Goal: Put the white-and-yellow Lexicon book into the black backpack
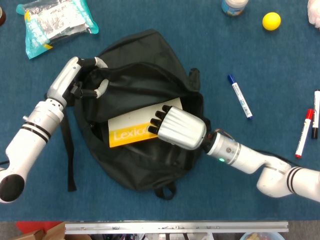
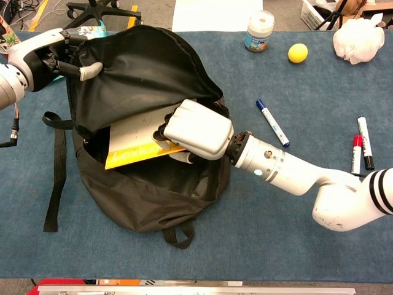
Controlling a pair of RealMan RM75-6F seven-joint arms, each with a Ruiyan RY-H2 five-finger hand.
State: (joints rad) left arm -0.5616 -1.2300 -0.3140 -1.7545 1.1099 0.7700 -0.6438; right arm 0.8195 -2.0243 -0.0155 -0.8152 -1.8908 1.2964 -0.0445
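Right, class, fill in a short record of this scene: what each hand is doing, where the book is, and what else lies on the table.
left hand: holds the black backpack flap up, keeping the mouth open
right hand: grips the Lexicon book
book position: partly inside the backpack mouth, yellow strip showing
table: blue marker, yellow ball, plastic packet
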